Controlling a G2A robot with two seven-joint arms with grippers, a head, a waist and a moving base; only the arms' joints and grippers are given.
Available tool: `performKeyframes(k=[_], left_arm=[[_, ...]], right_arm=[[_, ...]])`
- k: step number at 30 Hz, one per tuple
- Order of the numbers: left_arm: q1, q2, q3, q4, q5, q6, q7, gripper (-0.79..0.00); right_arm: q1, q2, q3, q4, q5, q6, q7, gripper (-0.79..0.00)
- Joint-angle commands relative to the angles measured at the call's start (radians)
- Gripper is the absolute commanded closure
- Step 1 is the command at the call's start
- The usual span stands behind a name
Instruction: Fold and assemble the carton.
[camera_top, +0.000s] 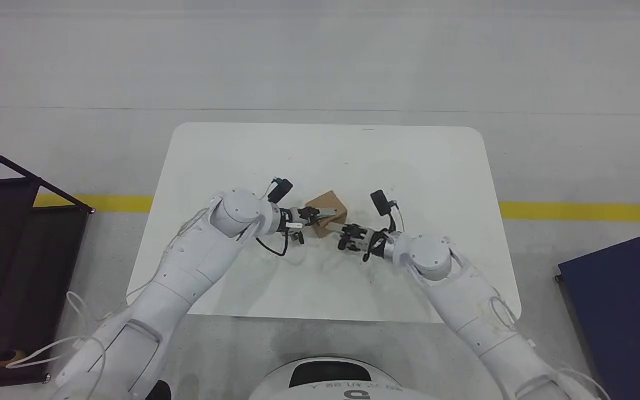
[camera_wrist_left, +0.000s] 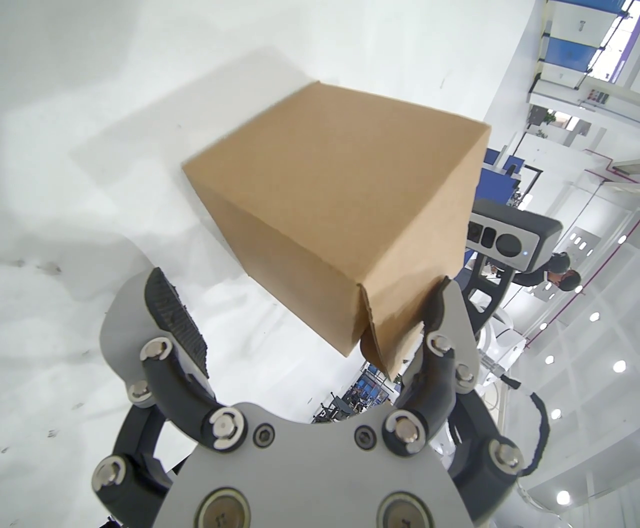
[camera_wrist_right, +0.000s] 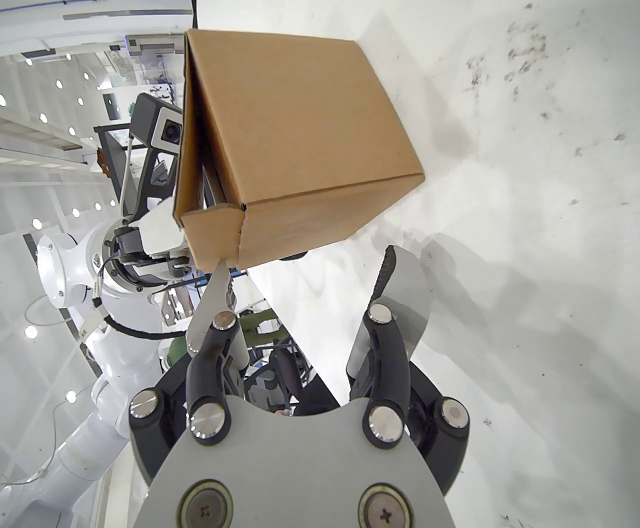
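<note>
While the left is held spread and the right is closing, carton (camera_top: 327, 210) is flanked on the counter (camera_top: 420, 170), left pincer (camera_wrist_left: 300, 285) with one finger (camera_wrist_left: 442, 320) touched against its corner flap, right pincer (camera_wrist_right: 306, 260) just beside another corner

A white table (camera_top: 420, 170) with rounded corners is standing on a pale grey floor (camera_top: 320, 50). A yellow stripe (camera_top: 570, 211) is running across the floor and slipping under the table. A dark blue panel (camera_top: 610, 290) is lying at one side, and a dark frame (camera_top: 30, 250) is standing at the other. Round ceiling lights (camera_wrist_left: 619, 366) are glowing in a white hall.
</note>
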Motion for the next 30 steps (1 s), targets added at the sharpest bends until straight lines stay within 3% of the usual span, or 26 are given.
performKeyframes(k=[1, 4, 8, 19, 24, 30], left_arm=[[0.000, 0.000, 0.000, 0.000, 0.001, 0.000, -0.001, -0.785], [0.000, 0.000, 0.000, -0.001, 0.004, 0.005, 0.000, -0.785], [-0.001, 0.000, 0.002, -0.002, 0.005, 0.006, -0.004, -0.785], [-0.002, -0.001, 0.002, 0.007, 0.001, 0.008, -0.003, -0.785], [-0.005, -0.002, 0.004, 0.015, -0.002, 0.009, -0.008, -0.785], [-0.009, -0.005, 0.007, 0.020, -0.005, 0.006, -0.010, -0.785]], right_arm=[[0.002, -0.001, 0.008, 0.010, 0.020, 0.005, -0.011, -0.471], [0.007, -0.002, 0.019, 0.026, 0.046, 0.010, -0.016, -0.391], [0.012, -0.001, 0.027, 0.041, 0.058, 0.007, -0.017, -0.385], [0.007, 0.003, 0.052, 0.041, 0.080, -0.017, -0.014, -0.391], [-0.001, 0.010, 0.049, 0.025, 0.056, -0.055, 0.052, -0.456], [-0.003, 0.014, 0.036, 0.008, 0.012, -0.051, 0.079, -0.462]])
